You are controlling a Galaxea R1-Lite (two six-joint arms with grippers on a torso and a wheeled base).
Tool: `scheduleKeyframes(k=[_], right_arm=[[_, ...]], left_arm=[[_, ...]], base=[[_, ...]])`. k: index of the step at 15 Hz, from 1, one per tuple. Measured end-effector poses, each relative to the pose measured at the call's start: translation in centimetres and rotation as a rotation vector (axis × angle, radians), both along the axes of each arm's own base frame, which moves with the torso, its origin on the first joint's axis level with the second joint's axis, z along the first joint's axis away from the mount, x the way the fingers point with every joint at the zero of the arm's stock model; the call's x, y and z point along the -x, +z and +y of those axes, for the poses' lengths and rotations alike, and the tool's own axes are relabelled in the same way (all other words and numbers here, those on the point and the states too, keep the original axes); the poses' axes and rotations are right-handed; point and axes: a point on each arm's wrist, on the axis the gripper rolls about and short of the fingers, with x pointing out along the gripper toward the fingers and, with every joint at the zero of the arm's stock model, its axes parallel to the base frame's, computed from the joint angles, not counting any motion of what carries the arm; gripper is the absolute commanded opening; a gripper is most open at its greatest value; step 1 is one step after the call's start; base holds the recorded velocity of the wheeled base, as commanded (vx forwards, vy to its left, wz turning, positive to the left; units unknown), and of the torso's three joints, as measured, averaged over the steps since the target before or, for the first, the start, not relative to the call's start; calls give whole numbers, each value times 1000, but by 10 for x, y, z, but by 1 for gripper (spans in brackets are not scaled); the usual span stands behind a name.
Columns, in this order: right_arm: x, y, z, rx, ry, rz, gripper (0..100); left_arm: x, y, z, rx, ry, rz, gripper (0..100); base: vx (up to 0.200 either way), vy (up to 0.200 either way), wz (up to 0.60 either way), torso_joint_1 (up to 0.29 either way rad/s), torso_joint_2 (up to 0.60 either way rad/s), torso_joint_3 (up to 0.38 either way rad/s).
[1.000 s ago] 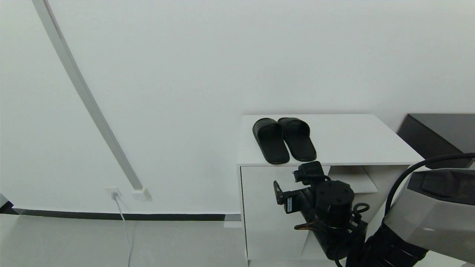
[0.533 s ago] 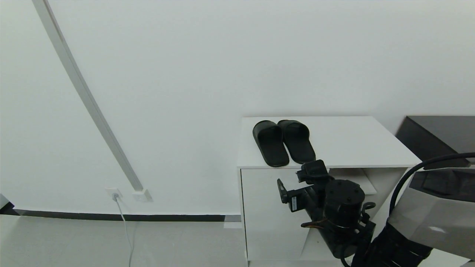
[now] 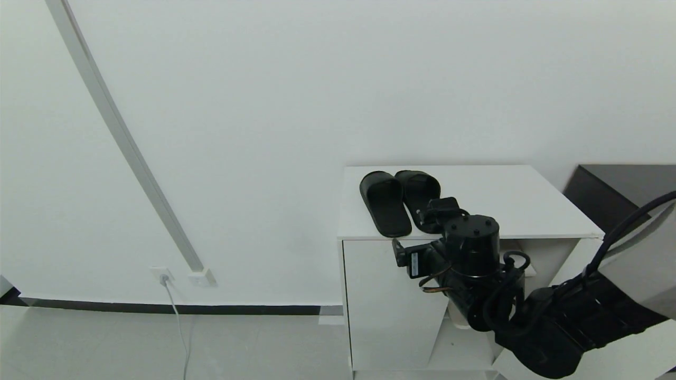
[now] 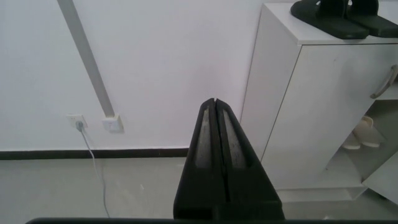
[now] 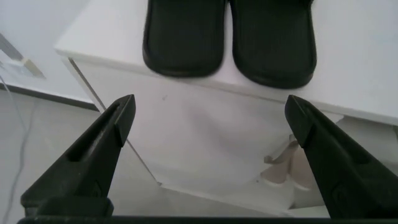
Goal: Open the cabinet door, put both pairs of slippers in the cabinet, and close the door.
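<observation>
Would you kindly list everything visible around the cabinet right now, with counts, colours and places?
black slippers: one pair, black, side by side on the cabinet top, front left.
pale slippers: seemingly one pair, light, on a shelf inside the cabinet.
cabinet: one, white, against the wall, right side open.
wall socket: one, white, low on the wall, cable plugged in.
wall strip: one, grey, slanting.
dark furniture: one, black, right of the cabinet.
left gripper: black, shut, left of the cabinet.
right gripper: black, open, before the black slippers.

Bright, even light, faint shadows; the wall strip [image 3: 152,184] looks straight.
</observation>
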Motion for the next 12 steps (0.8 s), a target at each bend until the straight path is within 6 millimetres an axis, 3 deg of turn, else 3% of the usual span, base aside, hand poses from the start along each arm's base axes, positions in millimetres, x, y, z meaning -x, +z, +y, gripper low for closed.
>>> scheduleKeyframes(k=[3,12], right_arm=[[2,13,1,-27,-4,-7,100],[8,18,3,-34,-6,-18,100]], left_arm=[[0,0,0,0,-1,0,0],[0,0,0,1,-1,0,0]], base=[[0,0,0,0,0,0],[200,0,0,4,1,1]])
